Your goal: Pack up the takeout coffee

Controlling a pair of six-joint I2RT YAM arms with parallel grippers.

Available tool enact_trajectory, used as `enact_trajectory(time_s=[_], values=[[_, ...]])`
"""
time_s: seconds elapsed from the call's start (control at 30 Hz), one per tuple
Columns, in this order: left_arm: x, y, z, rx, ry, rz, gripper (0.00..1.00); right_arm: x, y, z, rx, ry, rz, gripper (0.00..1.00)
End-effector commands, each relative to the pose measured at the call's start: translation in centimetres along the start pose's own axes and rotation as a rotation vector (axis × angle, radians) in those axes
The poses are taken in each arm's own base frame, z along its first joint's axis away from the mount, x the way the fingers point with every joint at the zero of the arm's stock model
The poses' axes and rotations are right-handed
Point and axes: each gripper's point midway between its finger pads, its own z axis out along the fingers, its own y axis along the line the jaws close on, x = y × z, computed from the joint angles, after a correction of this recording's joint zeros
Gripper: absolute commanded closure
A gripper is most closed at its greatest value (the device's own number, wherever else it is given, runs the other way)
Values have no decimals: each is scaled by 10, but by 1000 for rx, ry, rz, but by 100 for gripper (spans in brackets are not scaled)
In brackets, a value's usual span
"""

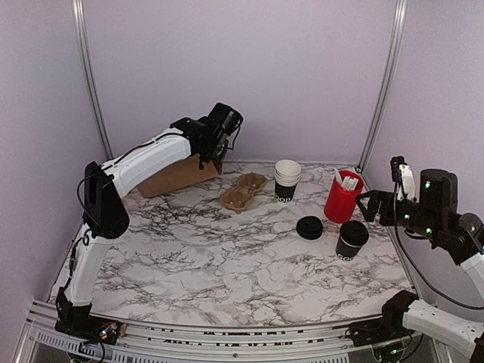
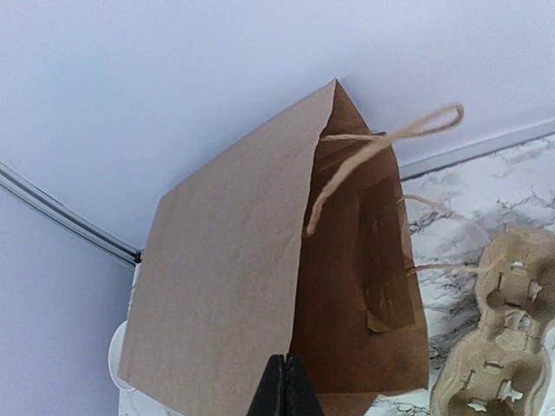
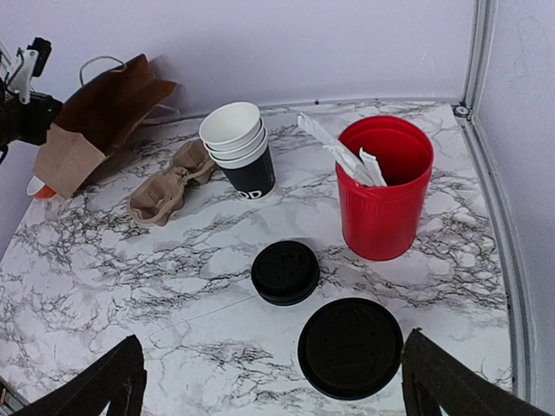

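Note:
The takeout coffee is a small black cup [image 1: 352, 240] with white print, and a round black lid [image 3: 351, 347] sits on it. It stands at the right of the table, just in front of the red tub. My right gripper [image 3: 273, 392] hovers above and in front of it, open wide, with the lidded cup between and ahead of the two fingers [image 3: 108, 381]. In the top view the right gripper [image 1: 370, 206] sits beside the tub. My left gripper [image 2: 284, 387] is at the back left, shut on the mouth edge of a brown paper bag [image 2: 225, 286].
A loose black lid [image 3: 285, 272] lies left of the lidded cup. The red tub [image 3: 386, 186] holds white sticks. A stack of white-rimmed cups [image 3: 238, 147] and a cardboard cup carrier [image 3: 169, 182] stand mid-back. The paper bag [image 1: 178, 174] lies against the back wall.

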Motion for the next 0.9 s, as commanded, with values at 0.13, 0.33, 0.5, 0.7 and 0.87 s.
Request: enact_trajectory(time_s=[0.13,0.33,0.5,0.7,0.87], values=[[-50,83,-71,-29,-126,-128,100,-2,12,12,-43,47,-22,0],[-54,117,-106,-2,-157,-222,100,1,28,28,-80,104,-22,1],[-45,136,-128,51,-163,-289,100,6,59,52,-95,167,-65,2],[-18,162,-146,120,-139,-377,100,14,119,87,-177,201,-179,4],[7,186,-160,185,-122,-479,100,24,161,127,-200,243,-293,9]])
